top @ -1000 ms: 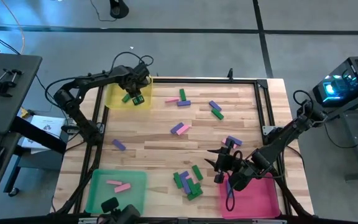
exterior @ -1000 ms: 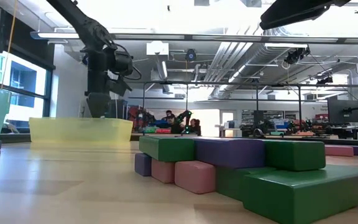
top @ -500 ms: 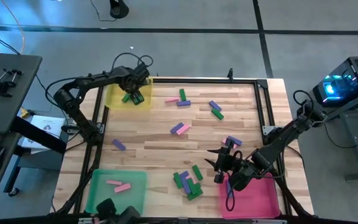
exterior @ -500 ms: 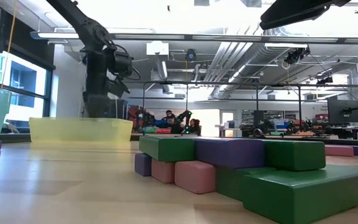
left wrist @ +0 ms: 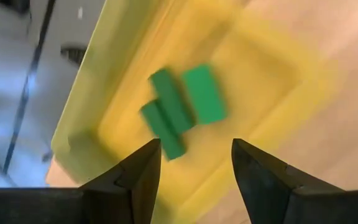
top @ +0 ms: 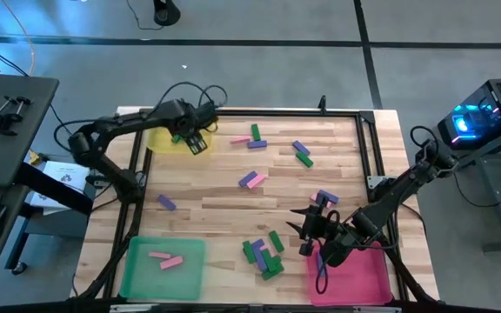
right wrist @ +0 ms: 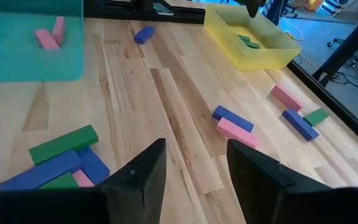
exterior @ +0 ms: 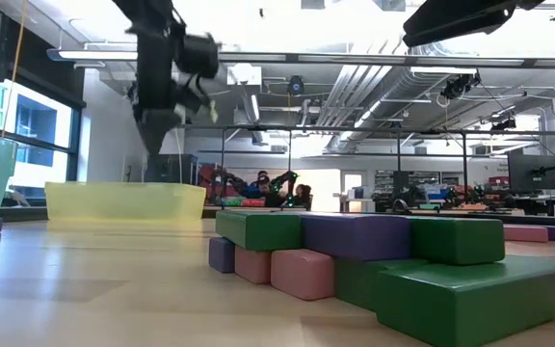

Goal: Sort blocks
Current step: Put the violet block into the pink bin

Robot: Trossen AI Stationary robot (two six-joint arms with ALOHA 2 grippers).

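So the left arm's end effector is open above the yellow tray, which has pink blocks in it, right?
Not quite: the blocks in the yellow tray are green, not pink, as the left wrist view shows. The rest holds: the left end effector is open above that tray.

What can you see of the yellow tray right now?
The yellow tray is a rectangular, shallow, translucent plastic bin with raised walls, sitting flat on the wooden table at its far left corner. Green blocks lie in it, touching one another. The left gripper hangs above it, jaws open and empty, touching neither tray nor blocks.
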